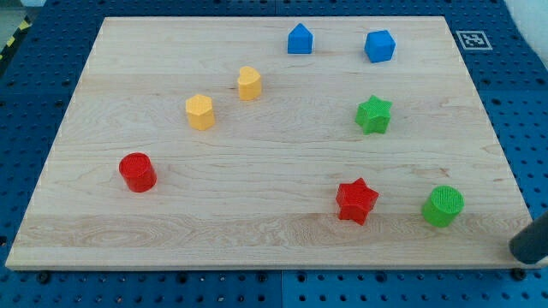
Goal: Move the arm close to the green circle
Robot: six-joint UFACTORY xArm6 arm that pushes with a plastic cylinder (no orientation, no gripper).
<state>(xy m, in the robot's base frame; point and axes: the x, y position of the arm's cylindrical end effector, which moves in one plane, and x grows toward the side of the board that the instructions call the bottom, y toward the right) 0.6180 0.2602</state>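
Observation:
The green circle (443,206) is a short green cylinder near the board's lower right corner. My tip (523,251) is the dark rod end at the view's right edge, just inside the board's right border, below and to the right of the green circle, about a block's width and a half away. It touches no block. A red star (356,201) sits left of the green circle. A green star (374,115) sits above them.
A wooden board (257,231) lies on a blue perforated table. A blue house-shaped block (300,39) and a blue cube (379,45) sit at the top. A yellow heart (249,83), a yellow hexagon (199,112) and a red circle (137,172) sit on the left half.

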